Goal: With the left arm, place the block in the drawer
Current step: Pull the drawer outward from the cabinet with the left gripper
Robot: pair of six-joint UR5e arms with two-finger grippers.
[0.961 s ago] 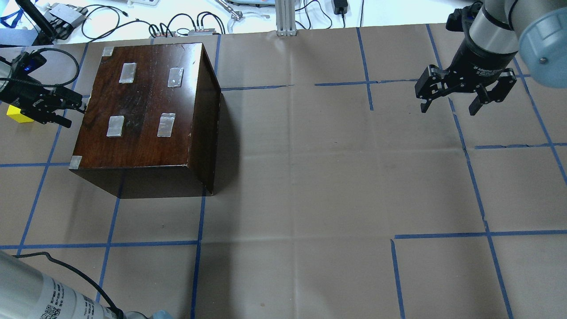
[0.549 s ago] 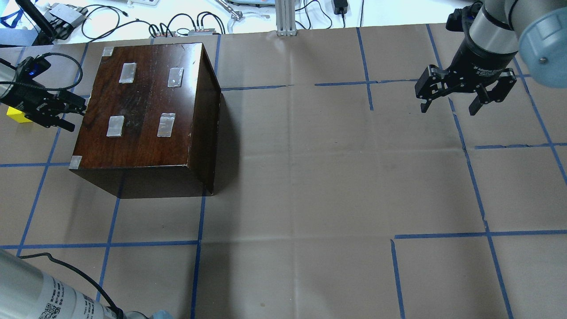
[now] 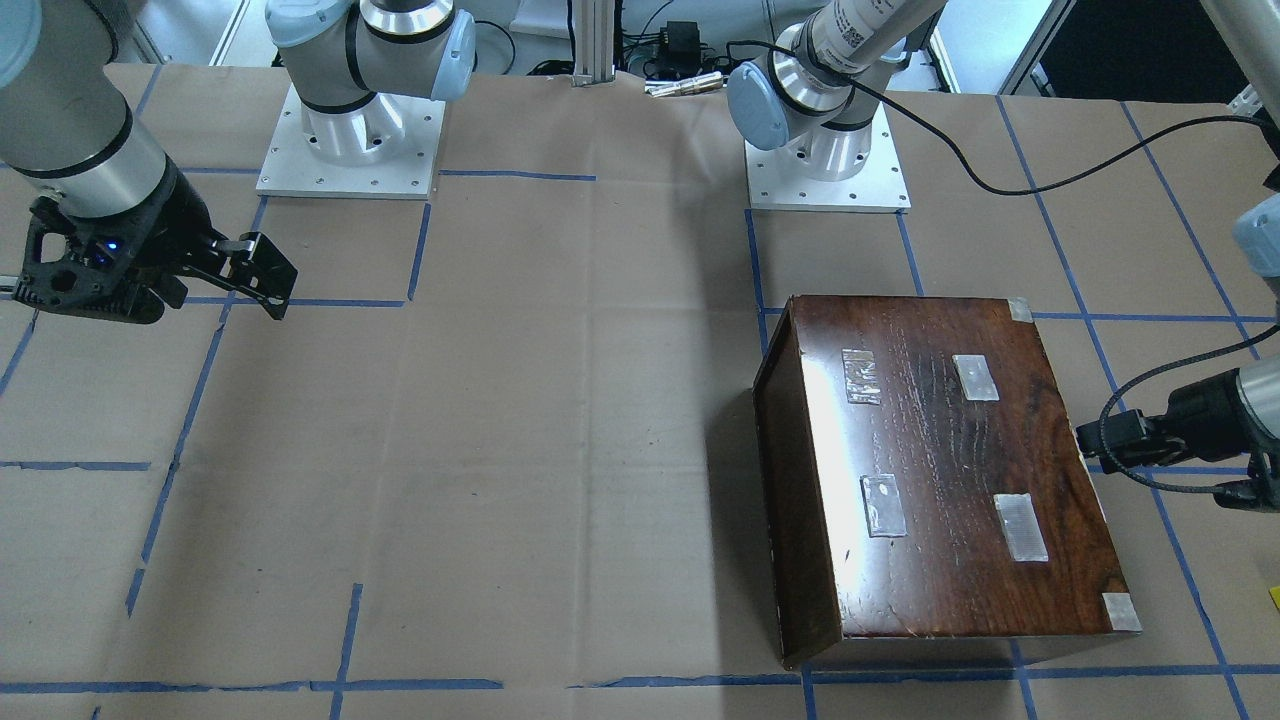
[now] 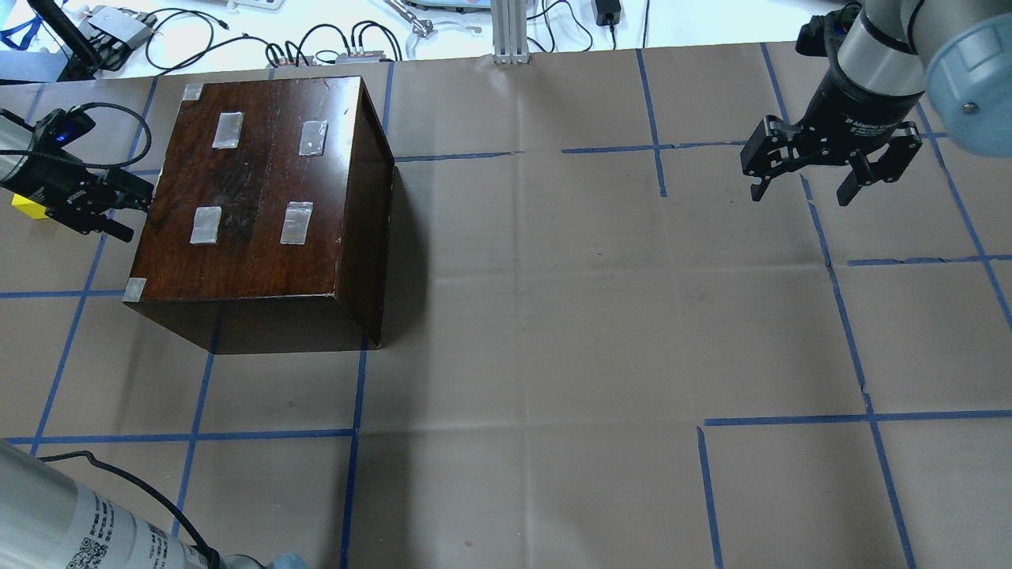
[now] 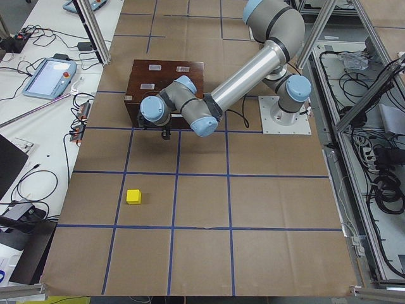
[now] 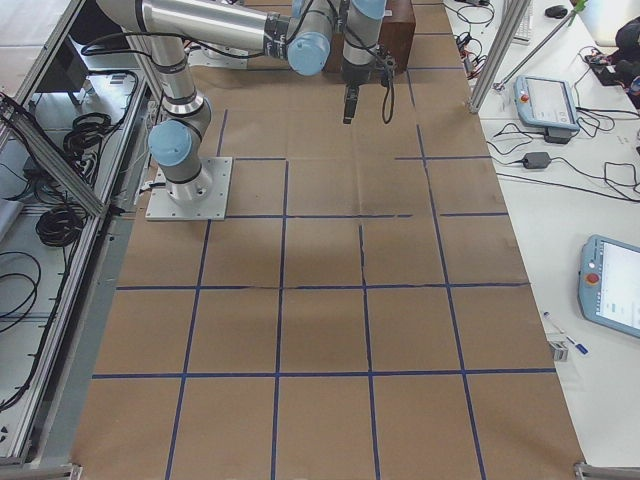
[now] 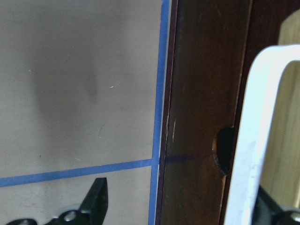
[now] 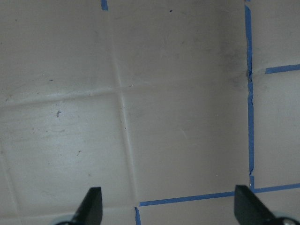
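Observation:
The yellow block (image 5: 133, 196) lies on the paper, well away from the box; in the overhead view (image 4: 22, 207) my left wrist partly hides it. The dark-brown box (image 4: 253, 182) stands at the table's left. My left gripper (image 4: 126, 211) is open and empty at the box's left face. In the left wrist view (image 7: 187, 211) its fingers straddle the drawer's white handle. Pale wood (image 7: 286, 140) shows behind the handle. I cannot tell how far out the drawer is. My right gripper (image 4: 802, 186) hangs open and empty at the far right.
The paper-covered table (image 4: 593, 316) carries a grid of blue tape lines. Cables and devices (image 4: 332, 47) lie beyond its far edge. The left arm's black cable (image 3: 1130, 440) loops beside the box. The white curved handle (image 7: 262, 117) crosses the left wrist view.
My left gripper has sunk a little beside the box's left face and covers more of the block. The right arm has not moved.

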